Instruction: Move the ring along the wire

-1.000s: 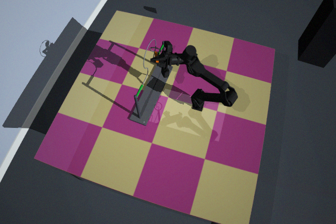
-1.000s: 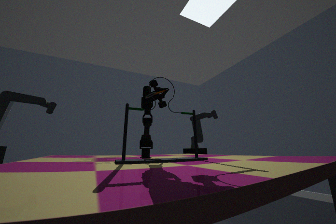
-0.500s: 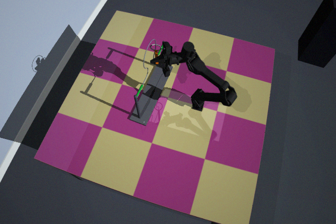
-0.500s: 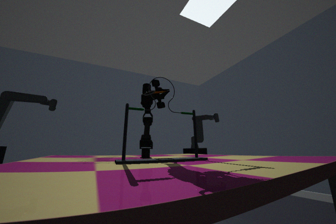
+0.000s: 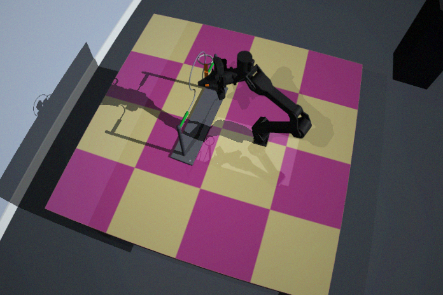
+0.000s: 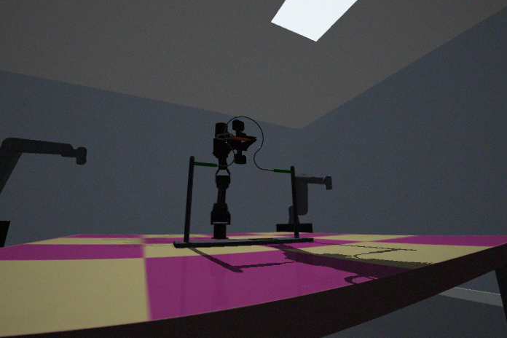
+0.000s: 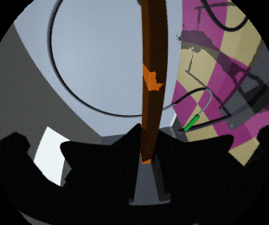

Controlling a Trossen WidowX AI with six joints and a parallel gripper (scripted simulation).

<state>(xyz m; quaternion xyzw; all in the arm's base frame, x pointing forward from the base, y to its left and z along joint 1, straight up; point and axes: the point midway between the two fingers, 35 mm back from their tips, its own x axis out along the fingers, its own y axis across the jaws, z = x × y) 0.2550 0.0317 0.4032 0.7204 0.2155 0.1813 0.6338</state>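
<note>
My gripper [image 5: 200, 82] [image 6: 253, 138] [image 7: 142, 126] is shut on the orange handle [image 5: 205, 70] [image 6: 240, 138] [image 7: 154, 104]. The ring lies nearly level at the handle's far end, around the grey wire [image 5: 189, 77] [image 6: 263, 138] on the rising side of its high loop, on the left in the exterior view. Whether ring and wire touch is too small to tell. In the wrist view the handle crosses in front of the wire's loop, and the ring is mostly out of frame. One green part [image 5: 210, 67] [image 6: 205, 164] is below the ring; the other green part [image 5: 184, 119] [image 6: 282, 170] [image 7: 192, 123] is at the opposite post.
Two dark posts, one on the left [image 6: 189, 199] and one on the right [image 6: 294, 203] in the exterior view, stand on a long grey base [image 5: 210, 105]. The arm reaches in from the right in the top view, over a pink and yellow checkered table [image 5: 232, 227].
</note>
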